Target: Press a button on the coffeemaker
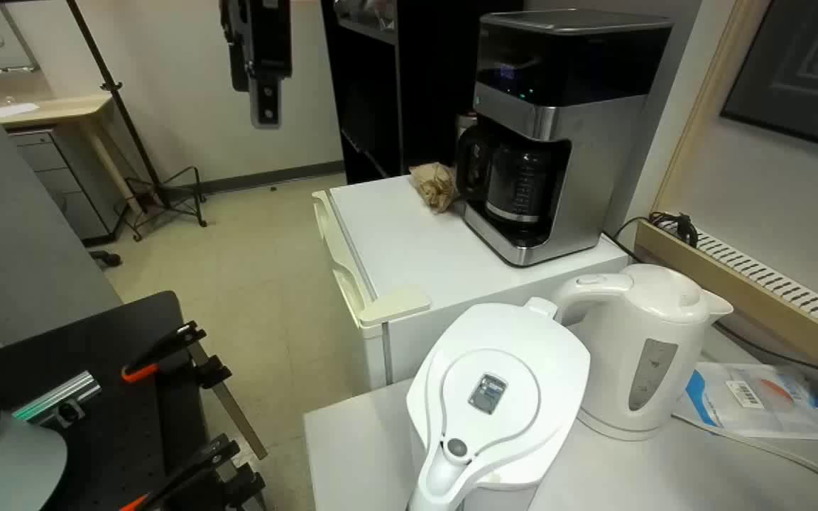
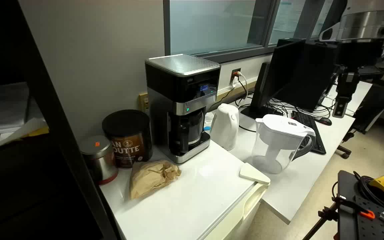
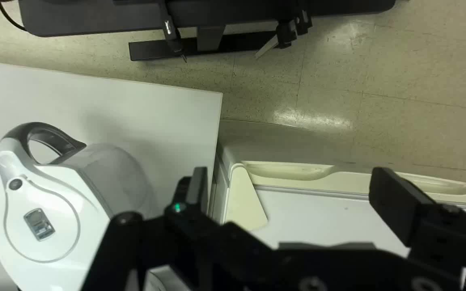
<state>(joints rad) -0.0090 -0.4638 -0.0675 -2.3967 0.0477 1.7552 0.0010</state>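
Observation:
The coffeemaker (image 1: pixel 604 156) stands upright on a small white fridge, black on top with a silver front; it also shows in an exterior view (image 2: pixel 160 123). Its blue display (image 2: pixel 204 87) is lit, with a green light (image 2: pixel 187 109) on the front below it. The dark glass carafe (image 1: pixel 522 181) sits inside. My gripper (image 3: pixel 289 194) is open and empty, its two fingers wide apart above the fridge's front edge in the wrist view. It points down, well apart from the coffeemaker, in both exterior views (image 1: pixel 265 106) (image 2: pixel 339 106). The coffeemaker cannot be made out in the wrist view.
A white water-filter pitcher (image 1: pixel 498 397) and a white kettle (image 1: pixel 647 355) stand on the desk beside the fridge (image 2: pixel 192 200). A paper bag (image 2: pixel 153 178), a coffee tin (image 2: pixel 128 140) and a metal canister (image 2: pixel 97 156) stand near the coffeemaker. A dark shelf (image 1: pixel 373 92) rises beyond.

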